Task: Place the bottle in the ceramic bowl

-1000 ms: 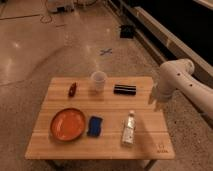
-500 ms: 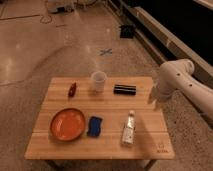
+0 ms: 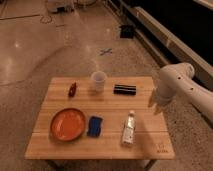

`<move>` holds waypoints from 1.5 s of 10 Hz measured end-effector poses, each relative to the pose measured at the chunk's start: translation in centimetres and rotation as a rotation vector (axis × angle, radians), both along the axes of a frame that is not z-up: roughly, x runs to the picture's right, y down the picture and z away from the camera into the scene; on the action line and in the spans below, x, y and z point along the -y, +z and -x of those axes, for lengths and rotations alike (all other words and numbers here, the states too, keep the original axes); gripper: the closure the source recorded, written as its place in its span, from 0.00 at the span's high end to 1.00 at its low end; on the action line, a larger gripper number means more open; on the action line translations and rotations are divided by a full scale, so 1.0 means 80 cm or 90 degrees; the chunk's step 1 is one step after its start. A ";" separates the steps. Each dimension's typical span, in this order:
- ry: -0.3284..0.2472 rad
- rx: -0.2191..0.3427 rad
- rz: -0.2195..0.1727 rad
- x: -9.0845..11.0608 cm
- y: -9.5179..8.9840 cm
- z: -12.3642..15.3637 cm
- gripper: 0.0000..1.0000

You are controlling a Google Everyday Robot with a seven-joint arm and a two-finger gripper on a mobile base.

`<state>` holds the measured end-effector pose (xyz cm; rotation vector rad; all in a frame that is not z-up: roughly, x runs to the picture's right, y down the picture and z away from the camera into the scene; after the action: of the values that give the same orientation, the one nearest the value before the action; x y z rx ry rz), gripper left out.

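The clear plastic bottle (image 3: 129, 129) with a white cap lies on the wooden table (image 3: 105, 145), right of centre near the front. The orange-red ceramic bowl (image 3: 67, 124) sits at the front left of the table, empty. My gripper (image 3: 155, 102) hangs at the end of the white arm over the table's right edge, up and to the right of the bottle, apart from it. Nothing shows in the gripper.
A blue object (image 3: 95, 126) lies between the bowl and the bottle. A white cup (image 3: 98, 80), a black cylinder (image 3: 124, 89) and a small dark-red object (image 3: 73, 89) stand along the table's back. A dark ledge runs along the right side of the floor.
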<state>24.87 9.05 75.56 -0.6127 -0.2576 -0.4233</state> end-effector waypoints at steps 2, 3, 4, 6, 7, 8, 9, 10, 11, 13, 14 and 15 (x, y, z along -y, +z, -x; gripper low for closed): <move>-0.002 -0.004 0.002 -0.006 -0.003 -0.005 0.45; -0.001 -0.004 0.002 -0.015 -0.005 -0.004 0.45; -0.001 -0.002 0.001 -0.020 -0.001 0.001 0.45; -0.010 0.006 0.004 -0.005 0.008 0.007 0.45; -0.010 0.007 0.003 -0.003 0.009 0.009 0.45; -0.009 0.002 0.007 -0.013 0.004 -0.001 0.45; -0.007 0.001 0.005 -0.026 0.000 -0.006 0.45; -0.006 0.000 0.005 -0.034 -0.002 -0.006 0.45; -0.011 0.005 0.007 -0.031 -0.001 -0.001 0.45; -0.024 0.004 0.013 -0.015 0.005 0.002 0.45; -0.031 0.008 0.018 -0.016 0.006 0.003 0.45; -0.025 0.005 0.018 -0.025 0.001 -0.002 0.45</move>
<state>25.03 11.07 75.62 -0.6443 -0.2593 -0.4601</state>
